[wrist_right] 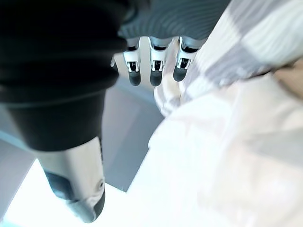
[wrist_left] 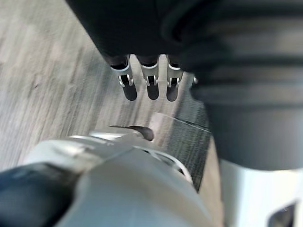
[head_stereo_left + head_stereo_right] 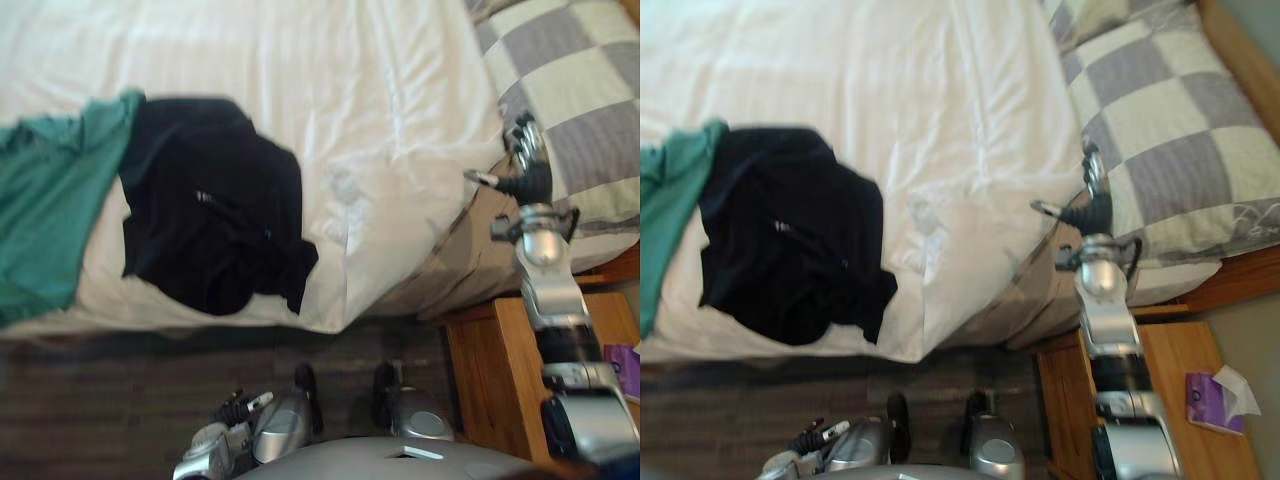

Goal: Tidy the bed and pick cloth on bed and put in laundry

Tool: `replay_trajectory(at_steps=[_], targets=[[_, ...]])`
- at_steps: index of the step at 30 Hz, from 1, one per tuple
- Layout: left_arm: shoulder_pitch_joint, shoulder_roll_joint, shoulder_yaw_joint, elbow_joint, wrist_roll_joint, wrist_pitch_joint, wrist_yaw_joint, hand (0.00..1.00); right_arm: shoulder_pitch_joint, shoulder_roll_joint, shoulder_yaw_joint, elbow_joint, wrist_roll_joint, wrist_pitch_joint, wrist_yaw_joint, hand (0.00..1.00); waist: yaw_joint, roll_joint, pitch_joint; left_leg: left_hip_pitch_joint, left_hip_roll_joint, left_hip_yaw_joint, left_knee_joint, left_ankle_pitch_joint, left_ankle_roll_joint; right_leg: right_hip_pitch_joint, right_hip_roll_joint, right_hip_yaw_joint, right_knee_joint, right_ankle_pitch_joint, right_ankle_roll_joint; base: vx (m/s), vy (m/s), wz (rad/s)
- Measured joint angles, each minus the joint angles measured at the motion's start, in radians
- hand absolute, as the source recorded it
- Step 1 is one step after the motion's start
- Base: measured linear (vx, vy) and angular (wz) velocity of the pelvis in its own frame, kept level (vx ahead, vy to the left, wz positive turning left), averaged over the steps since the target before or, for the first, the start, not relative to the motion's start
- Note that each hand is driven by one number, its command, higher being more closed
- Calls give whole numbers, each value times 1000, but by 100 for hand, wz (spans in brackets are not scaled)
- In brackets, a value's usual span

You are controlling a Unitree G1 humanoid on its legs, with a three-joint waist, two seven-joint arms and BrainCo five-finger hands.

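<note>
Left eye view, right edge — right hand, fingers straight, empty, by the checked pillow. Best to pinch the duvet fold firmly — left hand hangs slack below.

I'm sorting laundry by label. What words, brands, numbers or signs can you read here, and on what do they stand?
No text can be read in these views.
Black garment: a small pale mark on its front, too blurred to read.
Purple packet on the wooden nightstand: any print is too small to read.
Green cloth and checked pillow: no print seen.
</note>
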State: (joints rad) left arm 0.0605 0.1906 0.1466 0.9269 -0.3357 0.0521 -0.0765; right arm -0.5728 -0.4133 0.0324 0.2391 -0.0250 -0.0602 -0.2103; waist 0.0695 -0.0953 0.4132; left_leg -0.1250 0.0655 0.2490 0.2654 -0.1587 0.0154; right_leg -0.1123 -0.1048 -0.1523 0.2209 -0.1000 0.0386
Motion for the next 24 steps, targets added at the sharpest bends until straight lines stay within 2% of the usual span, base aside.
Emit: replay_trajectory(at_steps=[4,6,9,13,14,18,20,24], targets=[[-57,10,-2,-1,-6,-18,1,0,-195,-1,87,72,-2,38,1,0,8,6,38,-139,21,-25,99,-25,13,-82,13,-4,-6,29,-2,-104,45,13],[-81,18,-10,0,-6,-18,8,0,-241,-3,99,106,-29,53,1,0,11,9,41,-190,22,-42,118,-25,18,-107,16,-1,-25,44,1,-15,76,24],[-122,12,-11,0,-6,-19,11,0,-283,-39,132,155,-61,78,6,0,31,24,52,-240,17,-56,138,-20,27,-129,16,4,-48,60,-1,20,73,25],[-151,15,-17,3,-3,-22,17,0,-337,-48,198,218,-135,112,44,0,39,32,66,-282,10,-69,141,-13,34,-166,12,10,-46,60,-1,16,38,17],[-158,13,-34,7,-3,-21,20,0,-346,-48,214,248,-165,124,58,100,44,34,68,-291,8,-68,140,-11,34,-176,11,15,-45,60,-1,0,0,0],[-166,13,-69,1,-3,-22,22,0,-356,-53,221,300,-245,152,125,100,44,43,73,-307,2,-67,134,-2,34,-195,6,17,-44,61,0,0,0,0],[-167,13,-89,-2,-3,-20,24,0,-369,-85,247,315,-296,153,163,100,43,46,75,-297,-8,-67,112,16,31,-194,-2,20,-45,61,0,1,7,2],[-168,13,-97,-2,5,-19,33,0,-366,-91,259,348,-301,156,181,100,45,46,75,-257,-12,-66,67,29,24,-176,-2,26,-50,61,0,-6,-15,-1]])
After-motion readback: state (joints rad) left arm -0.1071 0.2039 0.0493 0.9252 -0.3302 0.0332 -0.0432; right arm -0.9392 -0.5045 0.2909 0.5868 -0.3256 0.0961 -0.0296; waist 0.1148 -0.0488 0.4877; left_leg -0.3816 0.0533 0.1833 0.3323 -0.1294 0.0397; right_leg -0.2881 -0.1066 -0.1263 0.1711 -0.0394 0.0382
